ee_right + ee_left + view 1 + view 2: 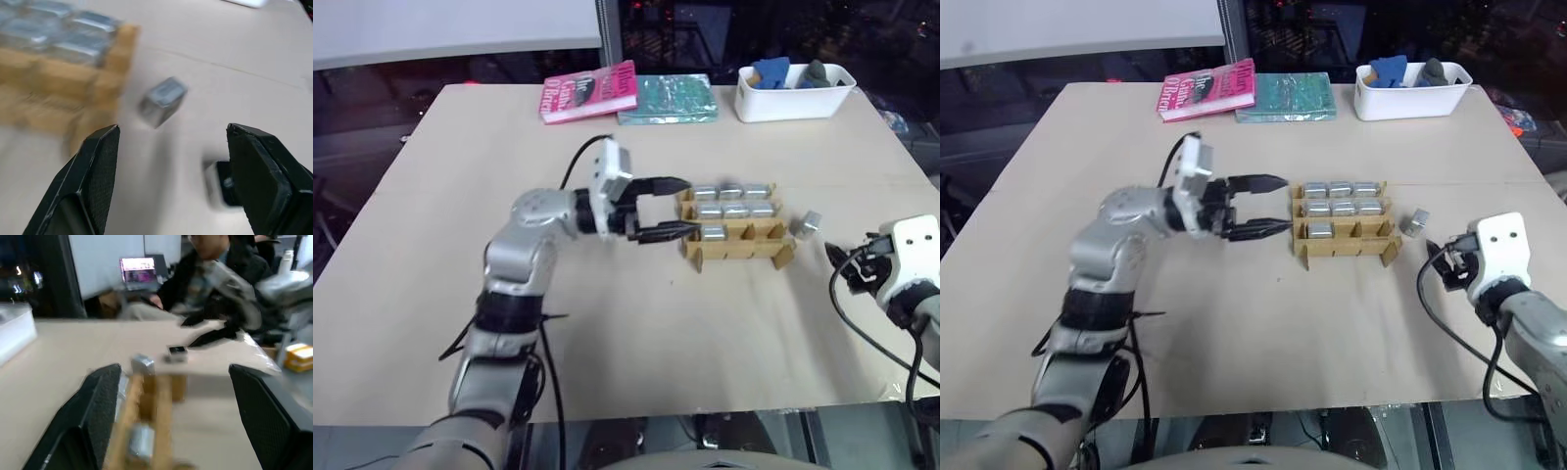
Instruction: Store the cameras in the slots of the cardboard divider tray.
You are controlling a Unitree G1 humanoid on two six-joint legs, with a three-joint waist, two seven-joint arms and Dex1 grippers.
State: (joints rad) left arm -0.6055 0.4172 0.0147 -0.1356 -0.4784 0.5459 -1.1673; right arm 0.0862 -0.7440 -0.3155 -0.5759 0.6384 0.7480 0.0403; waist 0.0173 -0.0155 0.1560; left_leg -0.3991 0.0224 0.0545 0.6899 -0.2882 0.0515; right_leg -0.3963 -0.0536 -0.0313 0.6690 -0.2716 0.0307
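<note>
Seven cameras (pixel 734 210) are seen slotted in the tray (pixel 785 253), two loose cameras are left, and both grippers (pixel 668 208) (pixel 168 147) are held apart, empty.

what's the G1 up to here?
It is filling the cardboard divider tray with cameras. Seven slots are filled: three in the far row, three in the middle, one at the left end of the near row. The left gripper hangs open and empty just left of the tray. The right gripper is open, facing a loose camera lying on the table just right of the tray. Another camera lies near its fingers.
</note>
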